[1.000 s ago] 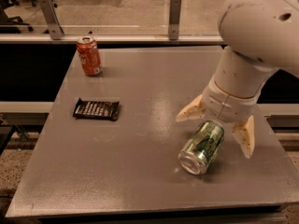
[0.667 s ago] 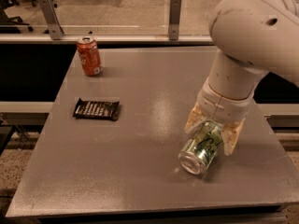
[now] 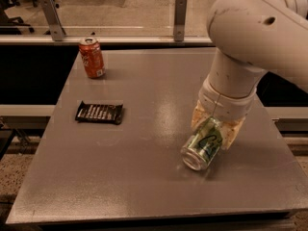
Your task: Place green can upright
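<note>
Item one: my gripper (image 3: 215,129), at the right half of the counter (image 3: 120,182), hanging from my thick white arm (image 3: 248,42), which comes down from the upper right. Its two tan fingers (image 3: 198,119) are drawn in on either side of item two, the green can (image 3: 202,148), and grip it around the upper part of its body. The green can is not upright: it is tilted, with its silver end turned down and toward the front left, and the dark green swirl lettering shows on its shiny side. A shadow lies on the counter just beneath its lower end; I cannot tell whether that end touches the surface or hangs just above it. Item three: an orange-red soda can (image 3: 91,57), standing upright near the far left corner of the counter, well apart from my gripper. Item four: a dark snack wrapper (image 3: 99,112), lying flat on the left side, nearer the front than the soda can and well apart from the green can. Item five: a rail with metal posts (image 3: 180,12) running along the far edge behind the counter.
</note>
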{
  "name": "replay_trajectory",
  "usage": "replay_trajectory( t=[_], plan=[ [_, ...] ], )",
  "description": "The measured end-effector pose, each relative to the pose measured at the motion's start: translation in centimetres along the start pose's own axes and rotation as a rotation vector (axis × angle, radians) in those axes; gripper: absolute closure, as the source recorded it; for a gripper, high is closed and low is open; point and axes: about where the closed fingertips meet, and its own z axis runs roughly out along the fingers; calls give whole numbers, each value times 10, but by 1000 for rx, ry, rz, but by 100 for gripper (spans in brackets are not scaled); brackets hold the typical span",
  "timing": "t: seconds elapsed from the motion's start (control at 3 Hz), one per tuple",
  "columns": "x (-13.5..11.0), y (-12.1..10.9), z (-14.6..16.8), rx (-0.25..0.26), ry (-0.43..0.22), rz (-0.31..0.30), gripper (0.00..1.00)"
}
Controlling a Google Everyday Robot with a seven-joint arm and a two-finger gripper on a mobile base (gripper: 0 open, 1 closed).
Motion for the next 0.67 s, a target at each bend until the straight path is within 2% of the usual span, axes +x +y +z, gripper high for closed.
replay_trajectory(
  t=[0.33, 0.67],
  plan=[
    [12, -14, -20, 87, 79, -5, 100],
    [24, -31, -42, 206, 143, -50, 100]
  ],
)
